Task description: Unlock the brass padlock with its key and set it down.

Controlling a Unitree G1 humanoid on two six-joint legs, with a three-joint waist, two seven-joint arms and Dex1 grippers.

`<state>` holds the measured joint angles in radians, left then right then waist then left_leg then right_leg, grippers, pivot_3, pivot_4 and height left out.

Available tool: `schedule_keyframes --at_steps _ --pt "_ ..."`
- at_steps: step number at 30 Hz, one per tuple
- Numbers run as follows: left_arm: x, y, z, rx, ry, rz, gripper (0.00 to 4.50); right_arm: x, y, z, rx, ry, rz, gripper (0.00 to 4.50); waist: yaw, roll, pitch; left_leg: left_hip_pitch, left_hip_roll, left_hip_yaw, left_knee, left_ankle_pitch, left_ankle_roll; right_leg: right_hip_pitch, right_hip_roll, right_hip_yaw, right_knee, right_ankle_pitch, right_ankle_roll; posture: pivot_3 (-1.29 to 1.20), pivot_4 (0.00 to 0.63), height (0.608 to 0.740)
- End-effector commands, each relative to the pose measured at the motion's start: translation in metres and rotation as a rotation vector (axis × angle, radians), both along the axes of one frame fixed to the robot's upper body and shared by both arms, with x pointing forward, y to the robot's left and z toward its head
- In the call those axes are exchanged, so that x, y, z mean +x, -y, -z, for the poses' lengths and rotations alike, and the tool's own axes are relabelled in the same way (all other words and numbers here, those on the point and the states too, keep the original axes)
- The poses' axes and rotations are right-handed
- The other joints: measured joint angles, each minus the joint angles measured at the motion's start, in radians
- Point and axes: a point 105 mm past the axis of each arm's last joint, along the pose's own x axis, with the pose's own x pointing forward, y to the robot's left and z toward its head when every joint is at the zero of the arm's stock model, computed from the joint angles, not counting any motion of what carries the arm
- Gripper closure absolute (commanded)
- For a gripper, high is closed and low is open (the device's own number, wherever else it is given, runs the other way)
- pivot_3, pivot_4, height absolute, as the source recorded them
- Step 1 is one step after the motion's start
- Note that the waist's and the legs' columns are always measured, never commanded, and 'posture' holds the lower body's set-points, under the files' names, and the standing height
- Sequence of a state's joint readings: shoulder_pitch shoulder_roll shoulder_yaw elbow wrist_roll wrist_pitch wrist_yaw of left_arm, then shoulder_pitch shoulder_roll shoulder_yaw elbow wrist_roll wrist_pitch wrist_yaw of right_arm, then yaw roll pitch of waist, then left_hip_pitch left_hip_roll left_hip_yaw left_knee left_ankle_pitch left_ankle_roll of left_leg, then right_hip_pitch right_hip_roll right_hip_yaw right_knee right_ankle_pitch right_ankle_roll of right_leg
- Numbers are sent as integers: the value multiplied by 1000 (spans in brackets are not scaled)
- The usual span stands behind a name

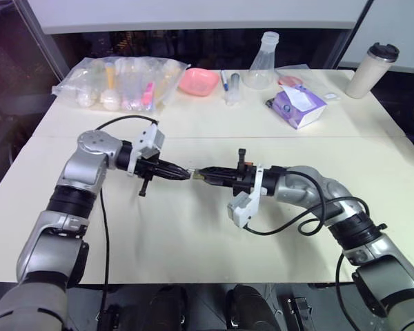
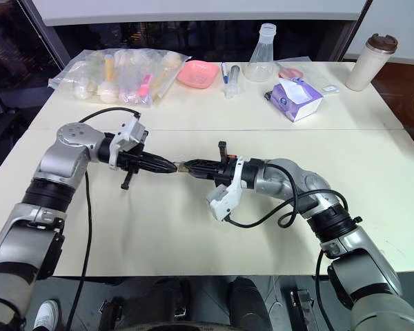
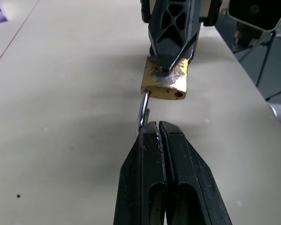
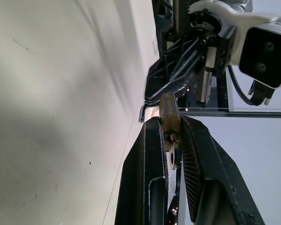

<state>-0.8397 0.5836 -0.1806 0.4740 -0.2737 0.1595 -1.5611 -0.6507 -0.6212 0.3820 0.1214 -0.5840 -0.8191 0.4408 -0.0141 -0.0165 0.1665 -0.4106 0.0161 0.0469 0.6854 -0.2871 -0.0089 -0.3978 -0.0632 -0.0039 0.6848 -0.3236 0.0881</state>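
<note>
Two hands tip to tip above the desk [image 1: 193,227], things lined up along the far edge.

Near the middle of the desk: left hand [image 1: 182,174] on the left, right hand [image 1: 201,174] on the right, brass padlock [image 3: 164,78] between them, held in the right hand's fingers, shackle toward the left hand's closed tips. Along the far edge, left to right: bag of tubes [image 1: 121,83], bowl [image 1: 198,81], syringe [image 1: 233,86], flask [image 1: 261,62], tissue pack [image 1: 298,105], lidded cup [image 1: 372,69].

Both eye views look forward and down over the cream table [image 1: 193,234] from head height. Each wrist view looks close along its own fingers at the brass padlock [image 3: 164,84], apparently from opposite sides.
</note>
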Motion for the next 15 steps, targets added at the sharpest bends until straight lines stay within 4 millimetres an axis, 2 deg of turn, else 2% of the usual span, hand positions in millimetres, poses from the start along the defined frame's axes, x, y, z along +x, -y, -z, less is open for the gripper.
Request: schedule_keyframes --at_steps 1,7,12,15 --pt "7 0 -13 -23 68 -22 4478 -5 -4 -17 40 42 -32 4500 -1 0 0 0 0 0 0 0 0 0 0 0 0 0 0 0 150 715" --pt "7 -10 -7 -4 59 -49 4478 -5 -4 -13 39 20 -27 4500 -2 0 0 0 0 0 0 0 0 0 0 0 0 0 0 0 150 715" --pt "6 -34 9 84 56 -101 4478 4 -2 -3 69 -55 19 4500 -4 0 0 0 0 0 0 0 0 0 0 0 0 0 0 0 150 715" --pt "6 -45 11 99 61 -139 4478 10 0 8 78 -95 51 4500 -4 0 0 0 0 0 0 0 0 0 0 0 0 0 0 0 150 715"
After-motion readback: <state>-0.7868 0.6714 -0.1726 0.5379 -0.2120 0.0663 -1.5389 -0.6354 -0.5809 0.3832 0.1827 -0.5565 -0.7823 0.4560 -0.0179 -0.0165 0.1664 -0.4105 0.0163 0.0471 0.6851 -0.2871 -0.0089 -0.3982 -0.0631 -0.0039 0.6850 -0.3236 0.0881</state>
